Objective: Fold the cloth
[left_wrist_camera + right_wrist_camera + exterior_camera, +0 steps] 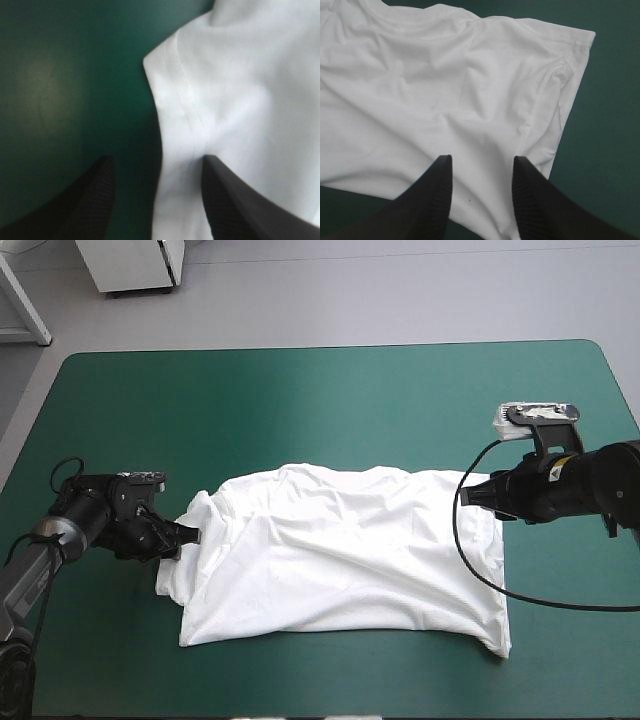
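From where I stand, the T-shirt (340,550) lies spread across the middle of the teal-green cover (300,390). It is roughly flat but rumpled, with creases through its middle and nothing folded over yet. The 2 arms sit at its opposite ends.

The left gripper (186,535) is released, its fingers apart at the shirt's left end. In its wrist view a stitched hem (186,95) runs in between them, 1 finger over cloth and the other over bare cover. The right gripper (472,494) is likewise released, fingers spread above the cloth at the right end, with a sleeve (565,65) lying ahead of it and off to one side.

I judge this to be the reach before the first fold: the left claw is lining up on an edge, the right is holding still high above, and neither is grasping anything. The next move calls for the left alone to settle onto its edge and pinch cleanly through the layers. The grip should land squarely on the edge, so the cloth lifts evenly rather than dragging or bunching.
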{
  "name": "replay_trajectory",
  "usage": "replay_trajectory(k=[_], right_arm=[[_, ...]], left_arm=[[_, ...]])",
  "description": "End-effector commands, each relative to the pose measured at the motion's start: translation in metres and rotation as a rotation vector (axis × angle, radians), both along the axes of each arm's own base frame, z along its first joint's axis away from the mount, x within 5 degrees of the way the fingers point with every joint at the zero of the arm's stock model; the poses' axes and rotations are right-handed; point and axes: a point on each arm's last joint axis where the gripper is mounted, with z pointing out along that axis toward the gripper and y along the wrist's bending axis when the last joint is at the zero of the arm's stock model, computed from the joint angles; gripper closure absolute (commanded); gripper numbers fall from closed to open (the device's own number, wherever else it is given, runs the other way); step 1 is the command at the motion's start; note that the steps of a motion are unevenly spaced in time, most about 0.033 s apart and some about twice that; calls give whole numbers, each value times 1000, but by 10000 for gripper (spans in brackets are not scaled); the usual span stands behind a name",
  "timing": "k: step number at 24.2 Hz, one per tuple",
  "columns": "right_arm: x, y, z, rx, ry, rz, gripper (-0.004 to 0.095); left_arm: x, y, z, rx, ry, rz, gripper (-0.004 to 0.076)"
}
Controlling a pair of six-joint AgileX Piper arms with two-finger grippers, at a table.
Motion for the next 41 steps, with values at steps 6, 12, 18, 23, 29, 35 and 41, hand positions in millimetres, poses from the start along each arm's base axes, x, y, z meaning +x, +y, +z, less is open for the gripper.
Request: replay_trajectory(k=[6, 12, 18, 23, 29, 35, 41], right_arm=[[-5, -2, 15, 23, -82, -7, 566], [-5, -2, 15, 21, -82, -9, 590], [-5, -2, 15, 27, -80, -14, 590], [-5, -3, 15, 23, -80, -22, 590], [-5, -5, 15, 2, -84, -33, 590], [-4, -5, 15, 2, -84, -33, 590], [-4, -5, 15, 5, -83, -37, 590]], left_arm=[[10, -1, -5, -17, -1, 12, 442], [12, -4, -5, -50, -15, 21, 731], [12, -7, 5, -89, -31, 20, 733], [14, -15, 50, -172, -162, -29, 733], [13, -47, 76, -370, -215, -157, 733], [14, -89, 60, -377, -169, -286, 733], [26, -104, 21, -365, -22, -304, 733]])
